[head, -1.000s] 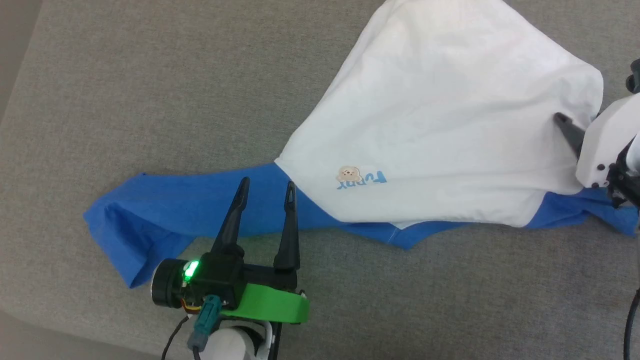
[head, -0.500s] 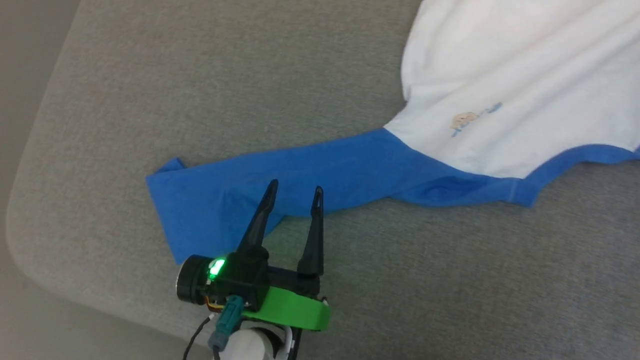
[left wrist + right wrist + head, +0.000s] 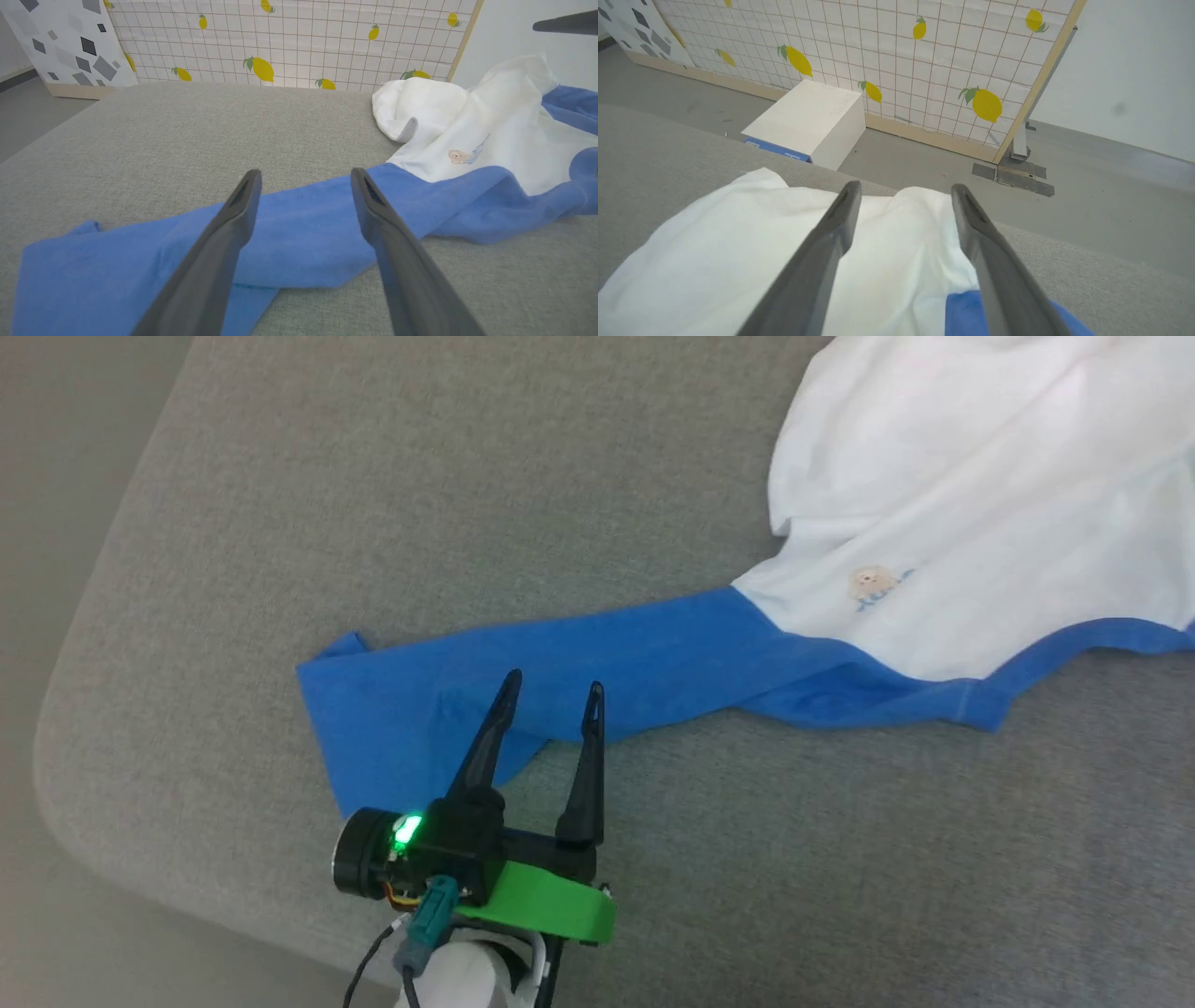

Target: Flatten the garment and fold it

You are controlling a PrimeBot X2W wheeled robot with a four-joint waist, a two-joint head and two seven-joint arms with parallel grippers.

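Observation:
The garment (image 3: 980, 495) lies on the grey cushion, its white body at the upper right with a small cartoon emblem (image 3: 873, 583). One blue sleeve (image 3: 579, 653) stretches out to the left. My left gripper (image 3: 553, 683) is open, its fingertips over the sleeve's near edge, about midway along the sleeve; the left wrist view shows the sleeve (image 3: 303, 224) passing under the left gripper (image 3: 304, 173). My right gripper (image 3: 906, 187) is open above the white cloth (image 3: 738, 252) near the cushion's far edge, with a blue patch (image 3: 966, 312) beneath it.
The cushion's rounded corner (image 3: 56, 784) is at the left, with floor beyond it. Past the far edge, a white box (image 3: 808, 121) stands on the floor before a lemon-patterned panel (image 3: 901, 56). A dark fingertip (image 3: 565, 23) juts in at the upper right of the left wrist view.
The head camera has swung left, and the right gripper, then at the white body's edge, has left its view. The sleeve now lies longer and straighter. The left gripper stays open.

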